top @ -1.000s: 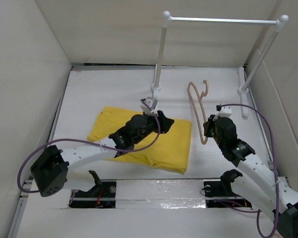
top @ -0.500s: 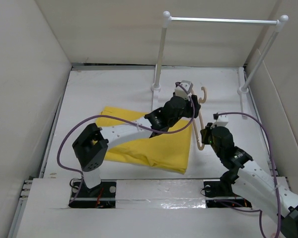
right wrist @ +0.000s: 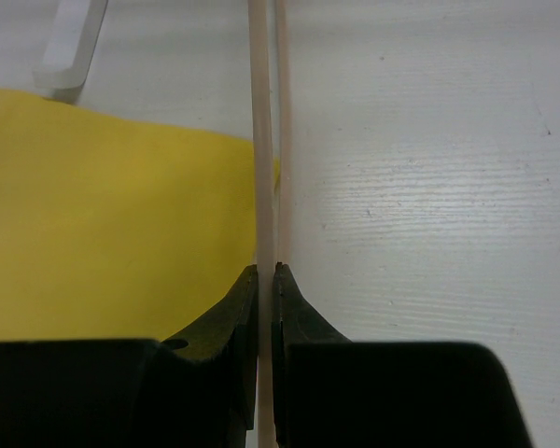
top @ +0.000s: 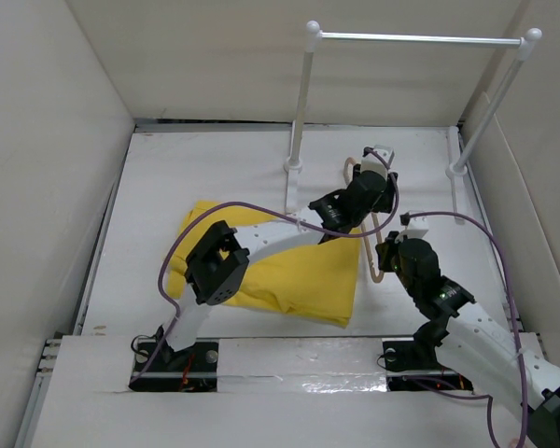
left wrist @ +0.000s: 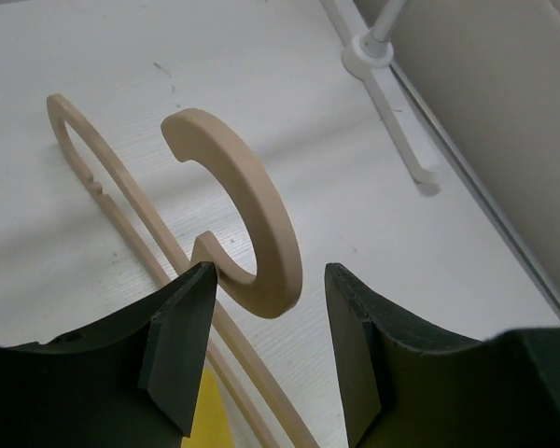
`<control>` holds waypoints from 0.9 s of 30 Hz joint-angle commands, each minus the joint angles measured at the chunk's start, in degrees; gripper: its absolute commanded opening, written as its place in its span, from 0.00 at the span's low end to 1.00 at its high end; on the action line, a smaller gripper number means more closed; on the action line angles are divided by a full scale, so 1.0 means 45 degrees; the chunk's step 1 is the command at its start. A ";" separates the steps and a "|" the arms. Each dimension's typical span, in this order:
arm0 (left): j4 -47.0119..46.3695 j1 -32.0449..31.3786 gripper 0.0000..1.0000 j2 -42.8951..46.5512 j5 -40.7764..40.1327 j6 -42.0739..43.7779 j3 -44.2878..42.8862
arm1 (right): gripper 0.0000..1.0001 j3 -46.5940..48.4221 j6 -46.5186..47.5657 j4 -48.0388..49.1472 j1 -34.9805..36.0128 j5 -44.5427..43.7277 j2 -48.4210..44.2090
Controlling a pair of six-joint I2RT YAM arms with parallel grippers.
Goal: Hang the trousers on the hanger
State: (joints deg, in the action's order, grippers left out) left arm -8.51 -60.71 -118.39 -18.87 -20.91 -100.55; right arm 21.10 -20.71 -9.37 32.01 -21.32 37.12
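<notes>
Hook of the hanger (left wrist: 261, 215) lay between the spread jaws of the left pincer (left wrist: 269, 289), the farther one, while its long axis ran to the right pincer (right wrist: 266, 277), clamped on a slim arm, with the trousers (right wrist: 103, 215) flat just left of that grip.

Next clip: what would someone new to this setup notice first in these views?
The bright yellow trousers lie spread flat on the white table, by far the boldest colour. To their right, the left claw hangs open on either side of the hook of the beige hanger. The right claw is shut on one of the hanger's slim bars, right at the cloth's edge.
</notes>
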 commanded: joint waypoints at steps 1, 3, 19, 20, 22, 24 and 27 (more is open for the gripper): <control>0.0427 -0.0064 0.47 -0.0311 -0.0980 0.0543 -0.1053 | 0.00 -0.0022 0.0188 0.0402 0.0133 0.0187 -0.0066; 0.0466 -0.0064 0.40 -0.0468 -0.1585 0.0602 -0.1229 | 0.00 -0.0060 0.0149 0.0421 0.0249 0.0207 -0.0124; -0.2482 0.0209 0.00 0.2262 -0.0866 -0.0919 0.3202 | 0.54 0.0018 -0.0359 -0.0477 0.0484 0.0363 -0.1433; -0.2696 0.0209 0.00 0.2420 -0.0671 -0.1095 0.3823 | 0.58 0.0018 -0.0359 -0.0516 0.0484 0.0402 -0.1530; -0.3632 0.0209 0.00 0.2946 -0.0611 -0.1543 0.4549 | 0.59 0.0056 -0.0339 -0.0594 0.0484 0.0558 -0.1706; -0.4160 0.0209 0.00 0.3182 -0.0630 -0.1837 0.5312 | 0.62 0.0115 -0.0417 -0.0770 0.0484 0.0714 -0.1804; -0.4570 0.0209 0.00 0.3573 -0.0416 -0.2306 0.5995 | 0.67 0.0329 -0.0456 -0.1140 0.0484 0.0754 -0.1921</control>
State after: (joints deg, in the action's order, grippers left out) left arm -21.87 -59.90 -107.09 -22.24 -27.92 -75.68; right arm 20.84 -22.39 -13.26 33.93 -18.79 29.23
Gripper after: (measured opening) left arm 0.059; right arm 0.660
